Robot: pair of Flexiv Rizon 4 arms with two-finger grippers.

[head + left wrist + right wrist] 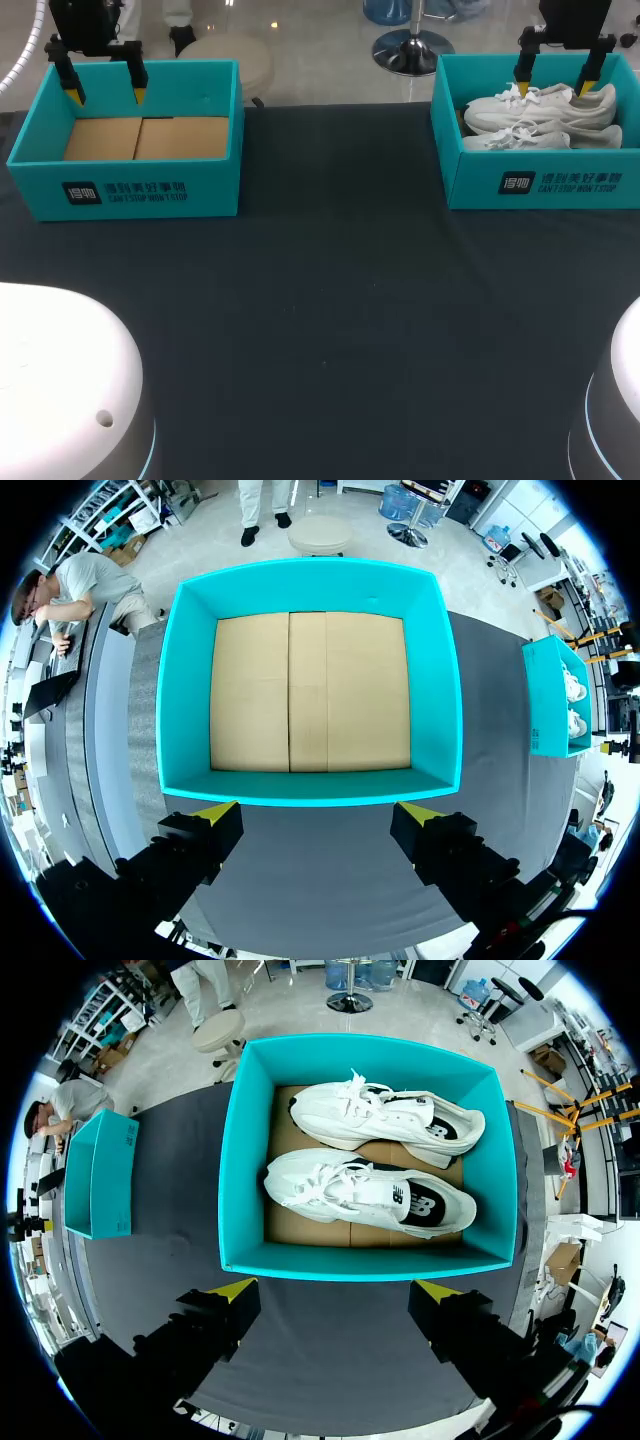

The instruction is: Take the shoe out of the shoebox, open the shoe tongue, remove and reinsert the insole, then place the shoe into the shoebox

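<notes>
A teal shoebox (470, 170) at the table's far right holds two white sneakers, one (545, 108) behind the other (530, 138). From the right wrist view both sneakers (370, 1190) lie side by side on the cardboard floor of that box (240, 1160). My right gripper (565, 60) hangs open above the box; ahead of its yellow tips (335, 1288) is the box's near wall. A second teal box (130, 195) at the far left is empty, showing a cardboard bottom (310, 690). My left gripper (103, 82) hovers open over it, its gripper (315, 812) above the near wall.
Dark cloth (330, 330) covers the table between and in front of the two boxes. White rounded arm bases (60, 390) sit at the near left and near right (620, 410) corners.
</notes>
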